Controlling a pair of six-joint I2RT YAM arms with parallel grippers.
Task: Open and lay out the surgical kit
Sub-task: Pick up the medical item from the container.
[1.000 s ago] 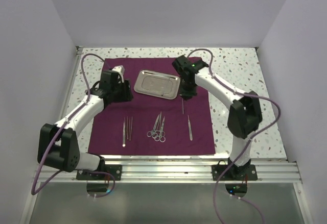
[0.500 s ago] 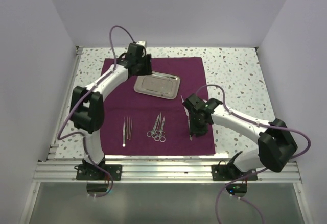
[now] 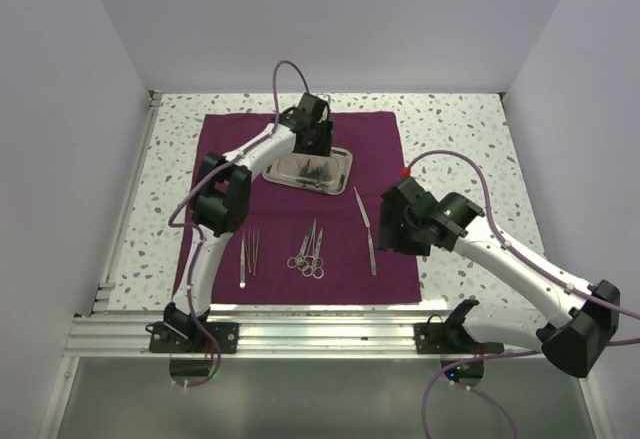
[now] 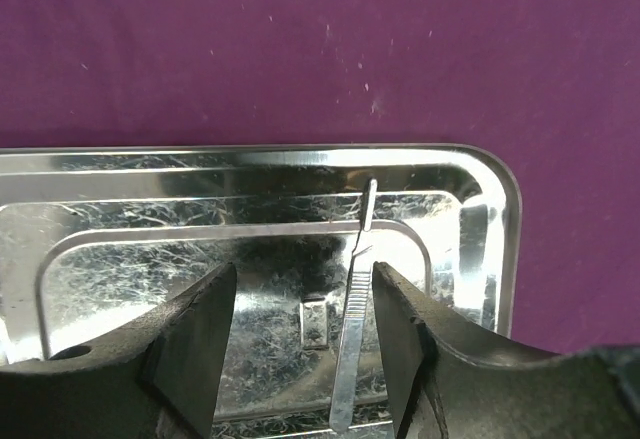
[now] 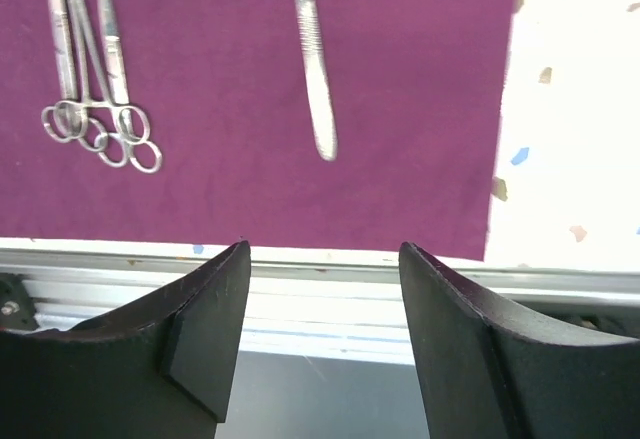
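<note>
On the speckled counter, the purple cloth lies spread flat, with the steel tray toward its far edge and tweezers, ring-handled forceps and a slim handle nearer the bases. I see my left end effector open over the tray, a slim instrument between its fingers. My right end effector is open and empty above the cloth's near edge.

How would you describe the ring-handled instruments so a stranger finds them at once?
Start from the purple cloth on the speckled table. Midway along its near edge lie the ring-handled instruments. The slim tools beside them are straight; only these end in finger loops.
</note>
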